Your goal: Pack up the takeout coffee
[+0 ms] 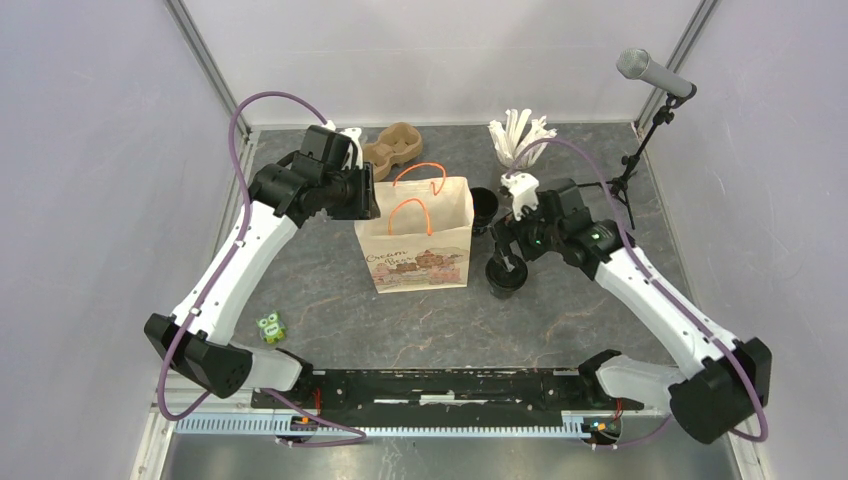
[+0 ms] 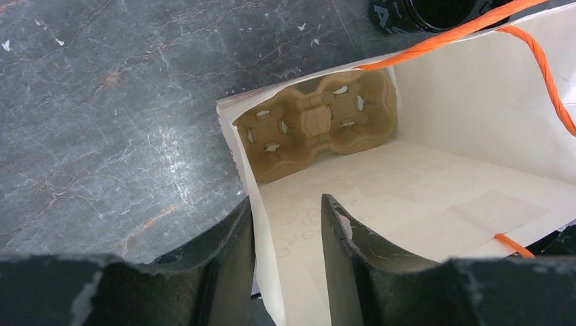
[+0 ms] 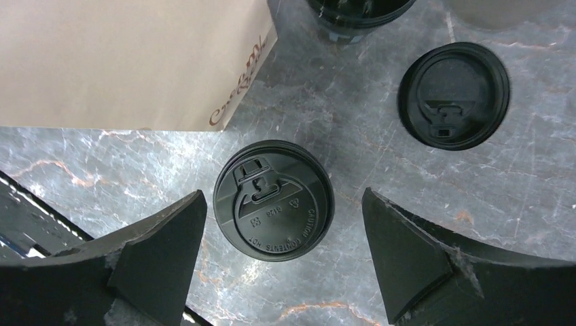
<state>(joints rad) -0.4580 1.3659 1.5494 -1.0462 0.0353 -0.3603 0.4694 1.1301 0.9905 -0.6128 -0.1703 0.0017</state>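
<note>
Flanking takeout coffee (image 3: 274, 204), right pincer (image 3: 284, 195) gapes empty; left pincer (image 2: 286, 202) half-open astride bag (image 2: 475, 122) wall.

A dark grey table (image 1: 330, 320) with a stone look and thin pale cracks fills the floor of the booth. Plain pale walls (image 1: 100, 150) stand around it. Metal posts (image 1: 205, 60) run up the back corners. A microphone (image 1: 652, 72) stands at the right.

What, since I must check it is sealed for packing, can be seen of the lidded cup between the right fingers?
The cup is small and black, and stands upright on the grey table. Its round black plastic lid is on, with a raised sip tab and embossed lettering. It sits just off the bag's corner, apart from it, between the right gripper's open fingers, which do not seem to touch it.
</note>
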